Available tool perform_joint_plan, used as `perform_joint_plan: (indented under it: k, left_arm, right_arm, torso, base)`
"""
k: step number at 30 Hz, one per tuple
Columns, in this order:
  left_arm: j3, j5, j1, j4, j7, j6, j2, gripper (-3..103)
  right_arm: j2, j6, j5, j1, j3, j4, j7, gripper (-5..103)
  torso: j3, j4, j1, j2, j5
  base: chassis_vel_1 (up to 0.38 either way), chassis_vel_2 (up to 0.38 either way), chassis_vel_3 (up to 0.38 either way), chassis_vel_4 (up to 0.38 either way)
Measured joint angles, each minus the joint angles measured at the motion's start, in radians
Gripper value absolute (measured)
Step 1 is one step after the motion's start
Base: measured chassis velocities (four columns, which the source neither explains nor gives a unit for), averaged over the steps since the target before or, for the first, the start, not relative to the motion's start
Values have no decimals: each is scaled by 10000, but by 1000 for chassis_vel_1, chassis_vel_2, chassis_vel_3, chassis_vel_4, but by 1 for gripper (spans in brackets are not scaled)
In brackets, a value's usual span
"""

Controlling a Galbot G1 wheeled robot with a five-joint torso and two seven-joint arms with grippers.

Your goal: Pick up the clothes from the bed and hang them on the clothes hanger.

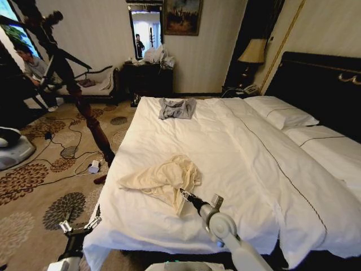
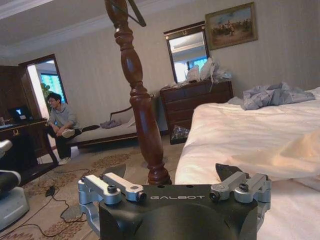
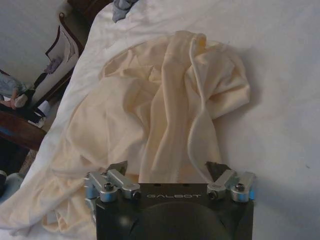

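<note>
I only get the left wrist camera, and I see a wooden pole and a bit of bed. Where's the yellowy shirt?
Observer: The cream shirt lies crumpled on the bed, near the edge closest to the robot.
Operator: Is the other arm near it?
Observer: Yes. The right end effector is at the shirt's near edge.
Operator: Has it grabbed it?
Observer: Not yet. In the right wrist view its fingers are spread open, with shirt fabric lying between them.
</note>
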Motion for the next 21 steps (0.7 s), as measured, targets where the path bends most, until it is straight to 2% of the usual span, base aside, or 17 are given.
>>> perform_joint_plan:
  k: [1, 4, 7, 8, 11, 13, 17, 18, 20, 21]
  left_arm:
    - [-13, -3, -1, 18, -12, -10, 3, 100]
    - [-43, -12, -4, 44, -52, -27, 16, 100]
    - [-97, -46, 4, 51, -93, -48, 50, 100]
    - [-97, -46, 4, 51, -93, -48, 50, 100]
    - [-141, -83, 17, 49, -106, -58, 94, 100]
    - [-143, -88, 18, 49, -108, -59, 103, 100]
    - [-122, -92, 18, 43, -116, -63, 134, 100]
    - [-122, -92, 18, 43, -116, -63, 134, 100]
    - [-117, -99, 6, 28, -124, -63, 153, 100]
    - [-117, -106, -1, 22, -127, -64, 163, 100]
  right_arm:
    - [4, 0, 1, 48, -12, -43, 0, 96]
    - [1, 1, -14, 134, -35, -117, 20, 93]
    - [-96, 16, -135, 167, -28, -185, 80, 77]
    - [-96, 16, -135, 167, -28, -185, 80, 77]
    - [-165, 65, -174, 132, 66, -186, 108, 61]
    - [-178, 87, -197, 114, 93, -181, 106, 61]
    - [-280, 175, -397, 35, 161, -102, -26, 39]
    - [-280, 175, -397, 35, 161, -102, -26, 39]
    - [-427, 209, -474, 55, 187, -69, -168, 28]
    - [-520, 219, -486, 90, 203, -59, -237, 28]
  torso:
    - [0, 0, 0, 0, 0]
    - [0, -1, -1, 0, 0]
    - [0, -3, 0, 0, 0]
    - [0, -3, 0, 0, 0]
    - [0, -2, 0, 0, 0]
    - [0, -2, 0, 0, 0]
    - [0, -2, 0, 0, 0]
    - [0, -2, 0, 0, 0]
    - [0, -2, 0, 0, 0]
    - [0, -2, 0, 0, 1]
  base:
    - [0, 0, 0, 0]
    - [0, 0, 0, 0]
    - [0, 0, 0, 0]
    - [0, 0, 0, 0]
    - [0, 0, 0, 0]
    - [0, 0, 0, 0]
    - [0, 0, 0, 0]
    - [0, 0, 0, 0]
    - [0, 0, 0, 0]
    - [0, 0, 0, 0]
